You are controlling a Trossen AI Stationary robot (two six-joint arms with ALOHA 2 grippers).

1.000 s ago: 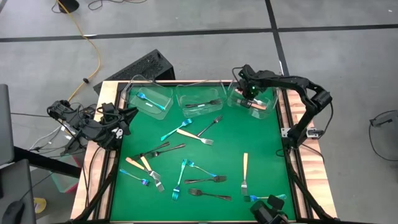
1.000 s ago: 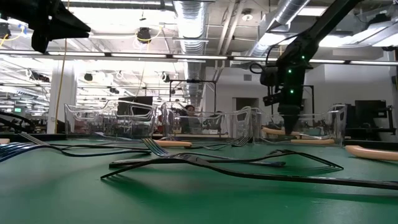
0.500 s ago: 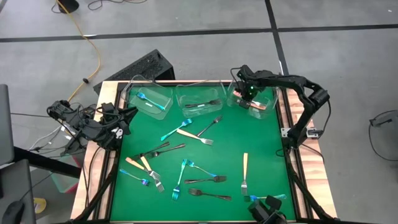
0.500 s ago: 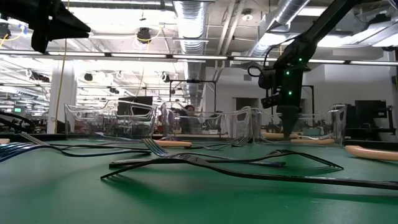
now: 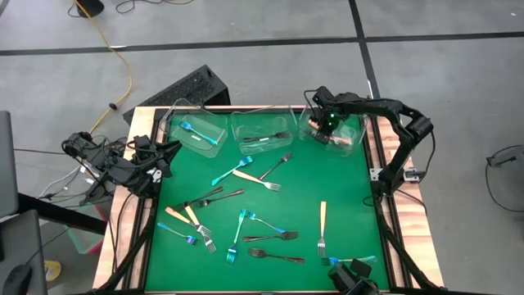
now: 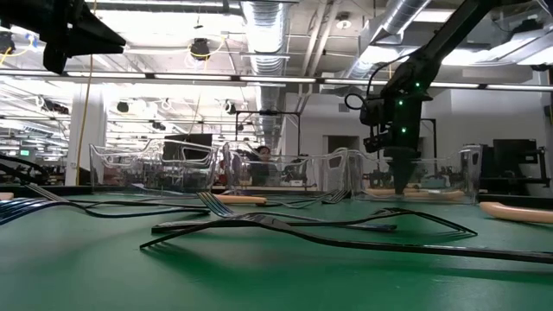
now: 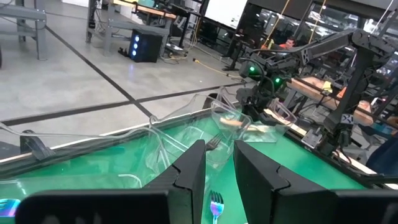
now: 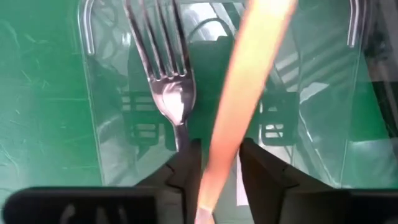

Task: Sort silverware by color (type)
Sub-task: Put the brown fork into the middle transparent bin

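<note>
Forks lie scattered on the green mat [image 5: 344,205]: blue ones [image 5: 225,174], dark ones [image 5: 274,166] and tan-handled ones [image 5: 322,217]. Three clear tubs stand along the far edge. The left tub [image 5: 214,141] holds a blue fork, the middle tub [image 5: 246,127] dark forks. My right gripper [image 8: 221,180] points down into the right tub [image 5: 354,129]. It is open, and a tan fork handle [image 8: 249,93] runs up between its fingers, beside a silver-tined fork [image 8: 163,56] on the tub floor. My left gripper [image 7: 219,155] waits at the table's left edge, slightly open and with nothing in it. My right gripper has the tan handle's end [image 8: 214,186] in the gap between its two fingers, which come from above and point down. The handle fills the gap, and I cannot tell whether the fingers touch it. It slants away across the tub.
The tub walls [image 8: 348,25] stand close around my right gripper. A black box [image 5: 192,86] lies beyond the far left corner. Wooden rails [image 5: 137,205] frame the mat. Several forks overlap at the near left [image 5: 196,225], and free mat lies between them and the tubs.
My right gripper has stayed over the far right tub and tipped slightly steeper toward straight down. In the low view the tan piece that showed at its fingertips a second ago no longer shows there.
</note>
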